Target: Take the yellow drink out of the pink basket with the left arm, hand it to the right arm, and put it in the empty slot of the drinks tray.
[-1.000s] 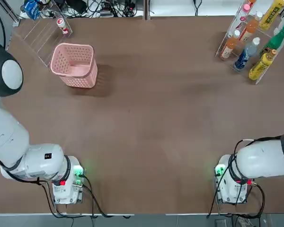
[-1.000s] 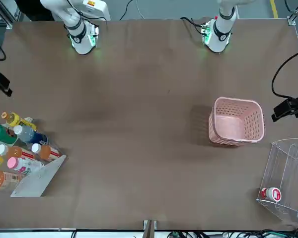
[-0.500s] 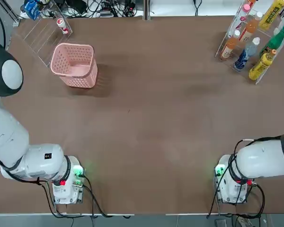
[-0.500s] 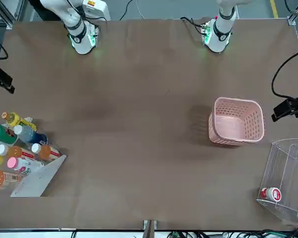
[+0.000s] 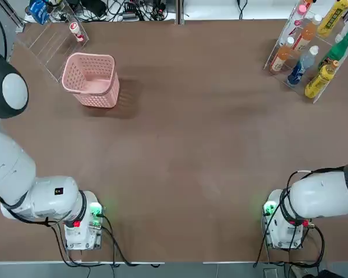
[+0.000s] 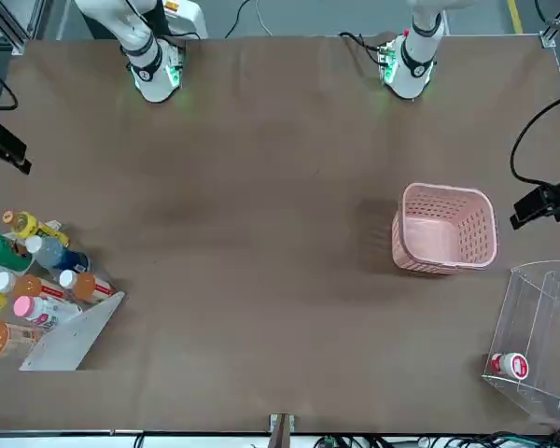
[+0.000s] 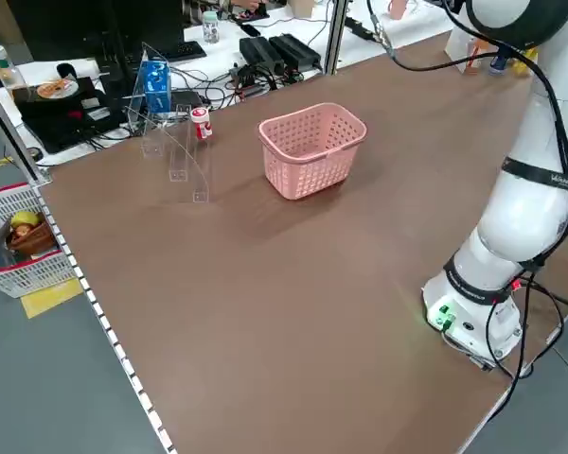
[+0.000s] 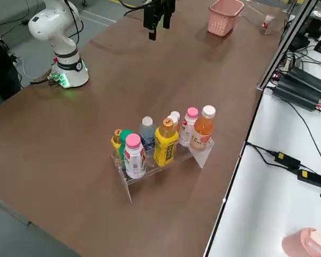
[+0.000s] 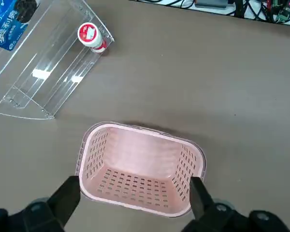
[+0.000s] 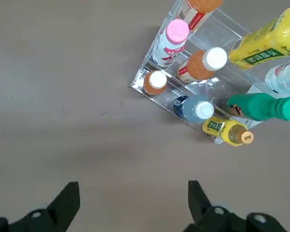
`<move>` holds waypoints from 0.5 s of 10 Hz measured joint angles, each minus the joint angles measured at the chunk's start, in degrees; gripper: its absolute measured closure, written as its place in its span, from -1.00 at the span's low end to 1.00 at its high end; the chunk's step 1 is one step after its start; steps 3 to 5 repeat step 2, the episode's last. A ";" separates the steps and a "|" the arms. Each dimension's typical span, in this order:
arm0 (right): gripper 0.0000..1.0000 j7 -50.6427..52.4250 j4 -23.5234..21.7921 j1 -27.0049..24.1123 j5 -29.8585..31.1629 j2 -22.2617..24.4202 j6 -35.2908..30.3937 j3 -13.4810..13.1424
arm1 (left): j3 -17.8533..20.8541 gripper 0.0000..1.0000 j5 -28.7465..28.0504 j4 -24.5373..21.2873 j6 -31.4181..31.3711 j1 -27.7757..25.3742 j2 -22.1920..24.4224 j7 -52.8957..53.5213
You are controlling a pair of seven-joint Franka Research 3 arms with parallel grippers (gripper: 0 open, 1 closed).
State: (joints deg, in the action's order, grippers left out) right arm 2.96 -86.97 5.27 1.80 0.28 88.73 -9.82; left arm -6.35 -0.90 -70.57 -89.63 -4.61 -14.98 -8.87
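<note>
**Left wrist view: basket empty, both arms hanging high**

Left fingers (image 9: 66, 199) stand wide apart, holding nothing, poised well above the pink basket (image 9: 135, 187), which shows only its bare lattice floor. Right fingers (image 10: 66, 200) likewise spread and empty, high over the counter (image 10: 87, 121) near the drinks tray (image 10: 222, 29). The yellow drink (image 10: 225, 130) already stands in the tray's end slot, so the job looks finished.

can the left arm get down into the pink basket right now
Probably yes: the left gripper hangs right above the pink basket, jaws open, with nothing over its open top. No drink shows inside.
</note>
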 joint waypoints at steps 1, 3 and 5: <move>-0.98 0.13 0.00 0.00 0.00 0.00 -0.05 -0.01 | 0.00 -1.00 0.00 0.00 0.00 0.02 0.01 0.00; -0.98 0.32 0.00 0.00 -0.01 0.00 -0.06 -0.02 | 0.00 -1.00 0.00 0.00 0.00 0.02 0.01 0.00; -0.98 0.32 0.00 0.00 -0.01 0.00 -0.06 -0.02 | 0.00 -1.00 0.00 0.00 0.00 0.02 0.01 0.00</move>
